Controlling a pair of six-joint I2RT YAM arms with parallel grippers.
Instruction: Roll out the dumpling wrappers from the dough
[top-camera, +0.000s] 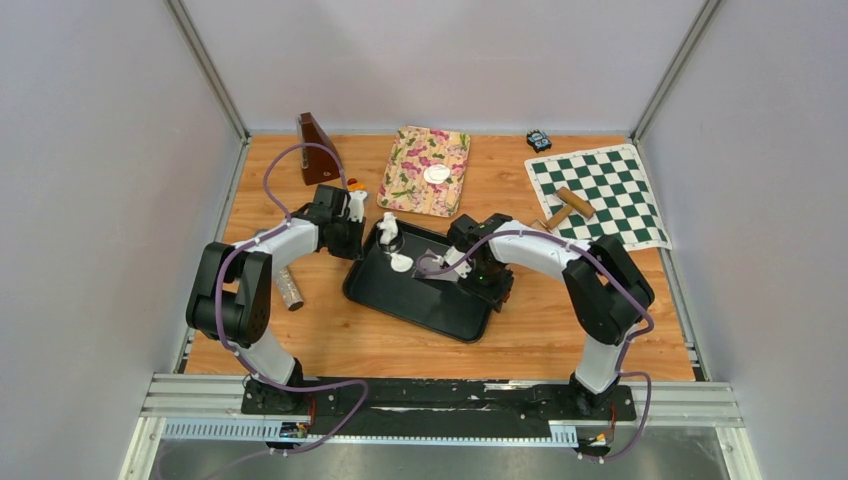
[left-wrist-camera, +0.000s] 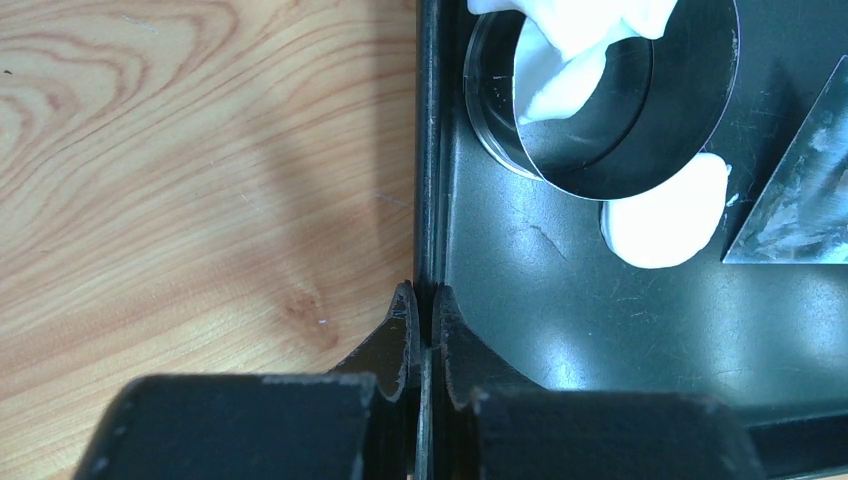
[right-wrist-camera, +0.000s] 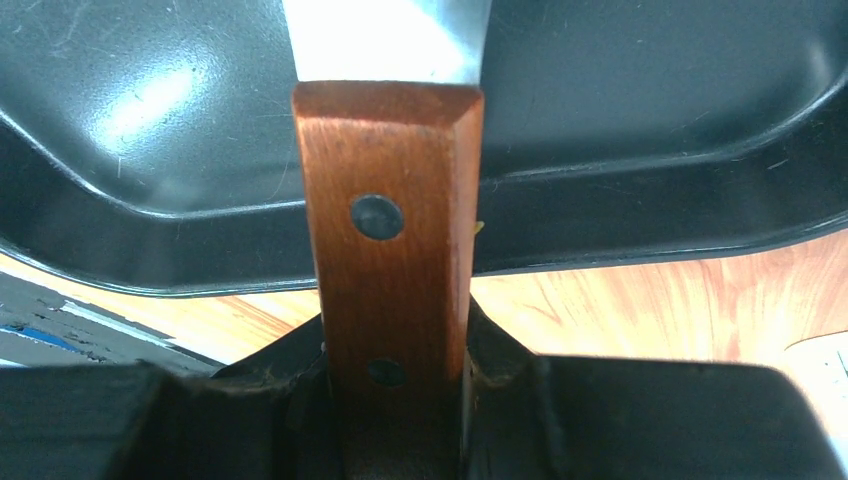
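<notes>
A black tray (top-camera: 455, 315) lies mid-table. On it stands a shiny ring cutter (left-wrist-camera: 620, 110) with a white dough lump (left-wrist-camera: 575, 50) hanging into it. Beside the ring lies one round white dumpling wrapper (left-wrist-camera: 665, 215), seen from above as the wrapper (top-camera: 401, 264). Another wrapper (top-camera: 436, 174) rests on the floral mat (top-camera: 405, 170). My left gripper (left-wrist-camera: 424, 295) is shut on the tray's left rim (left-wrist-camera: 428, 150); from above, the left gripper (top-camera: 352, 238). My right gripper (right-wrist-camera: 395, 345) is shut on a scraper's wooden handle (right-wrist-camera: 395, 220); its steel blade (right-wrist-camera: 385, 40) reaches over the tray.
A mallet lies on the green chessboard mat (top-camera: 610, 185) at the back right. A brown metronome (top-camera: 318, 150) stands at the back left, a small cylinder (top-camera: 288, 290) lies by the left arm, and a small dark object (top-camera: 538, 140) sits at the back.
</notes>
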